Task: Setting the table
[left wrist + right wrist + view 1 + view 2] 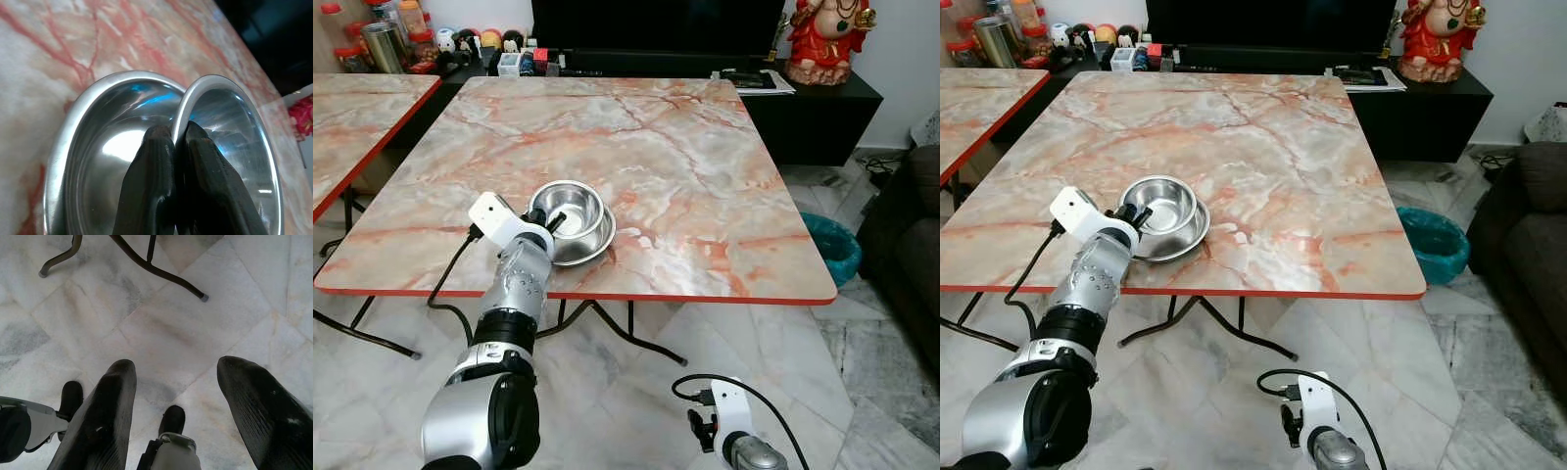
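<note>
Two steel bowls are near the front edge of the marble table (705, 166). The smaller upper bowl (576, 206) is held up over the wider lower bowl (599, 247). My left gripper (552, 221) reaches over the table edge and is shut on the near rim of the upper bowl (230, 122), one finger inside the rim and one outside. In the left wrist view the lower bowl (98, 142) lies beneath. My right gripper (176, 364) hangs low beside the table over the tiled floor, open and holding nothing.
A second marble table (352, 108) stands at the left. Behind are a black cabinet (813, 113) with a red statue (827, 34) and small jars (386, 39). A teal bin (832, 245) and a dark sofa (911, 225) stand at the right.
</note>
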Motion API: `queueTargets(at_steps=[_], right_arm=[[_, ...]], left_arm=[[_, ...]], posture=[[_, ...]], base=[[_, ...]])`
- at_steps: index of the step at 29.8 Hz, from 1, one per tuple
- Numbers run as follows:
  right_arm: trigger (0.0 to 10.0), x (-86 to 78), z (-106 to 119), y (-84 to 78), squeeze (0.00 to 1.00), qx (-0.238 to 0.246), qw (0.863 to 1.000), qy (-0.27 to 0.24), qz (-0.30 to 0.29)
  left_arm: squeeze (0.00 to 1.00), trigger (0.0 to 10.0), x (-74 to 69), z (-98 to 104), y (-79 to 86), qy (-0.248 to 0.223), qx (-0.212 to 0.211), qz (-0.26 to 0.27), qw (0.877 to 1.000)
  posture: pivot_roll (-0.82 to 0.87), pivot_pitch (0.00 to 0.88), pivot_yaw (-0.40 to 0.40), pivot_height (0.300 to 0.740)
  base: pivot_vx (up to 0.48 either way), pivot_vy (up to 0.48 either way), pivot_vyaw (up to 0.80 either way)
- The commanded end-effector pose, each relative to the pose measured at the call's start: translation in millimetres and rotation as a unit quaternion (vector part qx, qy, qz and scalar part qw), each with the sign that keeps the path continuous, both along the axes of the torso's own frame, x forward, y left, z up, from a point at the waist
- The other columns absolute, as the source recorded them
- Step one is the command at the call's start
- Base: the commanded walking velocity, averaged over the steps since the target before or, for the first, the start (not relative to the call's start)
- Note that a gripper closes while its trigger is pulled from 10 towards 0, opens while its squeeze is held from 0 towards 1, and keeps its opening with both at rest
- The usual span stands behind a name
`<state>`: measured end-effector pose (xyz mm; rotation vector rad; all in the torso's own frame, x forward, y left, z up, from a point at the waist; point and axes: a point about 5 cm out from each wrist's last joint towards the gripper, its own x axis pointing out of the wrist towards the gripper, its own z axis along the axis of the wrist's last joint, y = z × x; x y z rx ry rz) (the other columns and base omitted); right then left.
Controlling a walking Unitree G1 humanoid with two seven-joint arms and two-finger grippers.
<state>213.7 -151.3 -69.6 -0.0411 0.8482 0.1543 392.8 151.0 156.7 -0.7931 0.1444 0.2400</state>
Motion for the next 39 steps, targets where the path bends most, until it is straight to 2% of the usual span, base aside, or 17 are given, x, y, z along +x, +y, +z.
queueTargets(at_steps=[1, 7, 27, 28, 29, 30, 31, 32, 33, 39], right_arm=[[10.0, -1.9, -1, -0.3, 0.00, 0.000, 1.000, 0.005, -0.004], [10.0, -1.6, -1, 0.4, 0.00, 0.001, 1.000, 0.005, -0.005], [10.0, -1.3, -1, 2.5, 0.00, 0.001, 1.000, 0.005, 0.002], [10.0, -1.2, -1, 2.6, 0.00, 0.000, 1.000, 0.005, 0.003], [10.0, -1.2, -1, 2.5, 0.00, 0.000, 1.000, 0.005, 0.004], [10.0, -1.2, -1, 2.4, 0.00, 0.000, 1.000, 0.005, 0.004], [10.0, -1.2, -1, 2.2, 0.00, 0.000, 1.000, 0.005, 0.004], [10.0, -1.1, -1, 2.2, 0.00, 0.000, 1.000, 0.005, 0.004], [10.0, -1.0, -1, 2.0, 0.00, 0.000, 1.000, 0.005, 0.003], [10.0, -1.2, -1, 1.4, 0.00, 0.000, 1.000, 0.005, 0.001]], left_arm=[[0.00, 10.0, 3.5, 5, 3.3, 0.012, 0.005, 0.009, 1.000], [0.00, 10.0, 2.6, 1, 5.3, 0.037, 0.013, 0.015, 0.999], [0.00, 10.0, 1.2, -5, 0.1, 0.064, 0.012, 0.000, 0.998], [0.02, 10.0, 1.2, -5, 0.0, 0.065, 0.011, 0.000, 0.998], [0.12, 10.0, 1.2, -5, -0.1, 0.066, 0.011, 0.000, 0.998], [0.12, 10.0, 1.3, -5, -0.1, 0.067, 0.011, -0.001, 0.998], [0.37, 10.0, 1.3, -5, -0.1, 0.070, 0.012, -0.001, 0.997], [0.37, 10.0, 1.3, -5, -0.1, 0.071, 0.012, -0.001, 0.997], [0.45, 10.0, 1.5, -5, -0.4, 0.072, 0.011, -0.002, 0.997], [0.45, 10.0, 1.8, -5, -2.4, 0.074, 0.007, -0.007, 0.997]], posture=[[0.08, 0.049, 0.001, 0.715], [0.08, 0.049, 0.005, 0.715], [0.08, 0.014, 0.014, 0.715], [0.08, 0.012, 0.014, 0.715], [0.08, 0.012, 0.014, 0.715], [0.08, 0.012, 0.014, 0.715], [0.08, 0.012, 0.014, 0.715], [0.08, 0.012, 0.014, 0.715], [0.08, 0.019, 0.011, 0.715], [0.08, 0.025, 0.011, 0.715]], base=[[0.000, 0.000, 0.00], [0.000, 0.000, 0.00], [0.000, 0.000, 0.00], [0.000, 0.000, 0.00], [0.000, 0.000, 0.00], [0.000, 0.000, 0.00], [0.000, 0.000, 0.00], [0.000, 0.000, 0.00], [0.000, 0.000, 0.00], [0.000, 0.000, 0.00]])
